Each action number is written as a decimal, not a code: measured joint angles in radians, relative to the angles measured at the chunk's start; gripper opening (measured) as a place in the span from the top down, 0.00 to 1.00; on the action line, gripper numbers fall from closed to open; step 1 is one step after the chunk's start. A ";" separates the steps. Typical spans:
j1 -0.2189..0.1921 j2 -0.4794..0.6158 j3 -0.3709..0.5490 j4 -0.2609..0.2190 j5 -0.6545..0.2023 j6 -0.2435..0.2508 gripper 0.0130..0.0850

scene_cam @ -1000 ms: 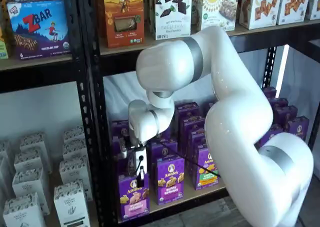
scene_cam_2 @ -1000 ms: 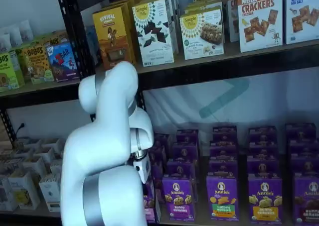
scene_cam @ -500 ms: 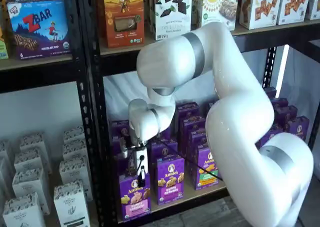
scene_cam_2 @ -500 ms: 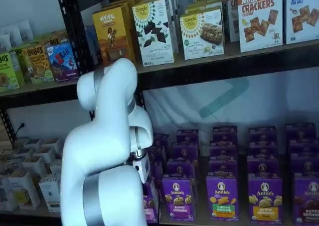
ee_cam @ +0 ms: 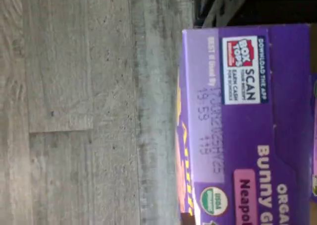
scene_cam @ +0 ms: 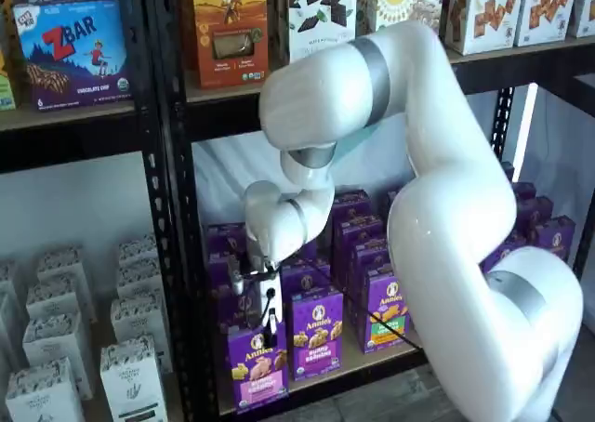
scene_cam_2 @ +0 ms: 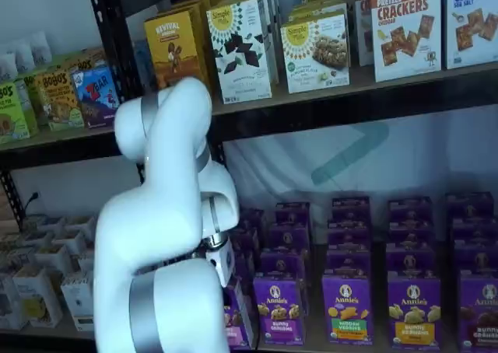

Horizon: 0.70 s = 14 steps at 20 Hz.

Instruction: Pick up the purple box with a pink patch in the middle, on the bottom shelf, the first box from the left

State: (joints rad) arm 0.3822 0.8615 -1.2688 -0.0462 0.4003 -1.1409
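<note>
Gripper (scene_cam: 268,327) clamped on the purple box (scene_cam: 257,366), directly above it.
The box sits at the front edge of the bottom shelf (scene_cam: 372,359); grey plank floor (ee_cam: 74,106) below.

The purple box (scene_cam: 257,364), an upright Annie's carton with a pink panel across its lower front, is seen at the near left of the bottom shelf (scene_cam: 363,363). Its purple top flap (ee_cam: 237,126) is shown close in the wrist view.
</note>
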 joint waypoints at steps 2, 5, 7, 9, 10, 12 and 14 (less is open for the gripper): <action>-0.004 -0.031 0.046 -0.031 -0.028 0.024 0.78; -0.012 -0.078 0.106 -0.056 -0.045 0.040 0.78; -0.019 -0.118 0.150 -0.074 -0.043 0.050 0.78; -0.024 -0.154 0.188 -0.079 -0.040 0.049 0.78; -0.026 -0.169 0.204 -0.073 -0.039 0.041 0.78; -0.028 -0.201 0.235 -0.050 -0.036 0.018 0.78; -0.029 -0.232 0.264 -0.025 -0.034 -0.006 0.78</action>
State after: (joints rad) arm 0.3528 0.6293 -1.0052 -0.0717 0.3662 -1.1467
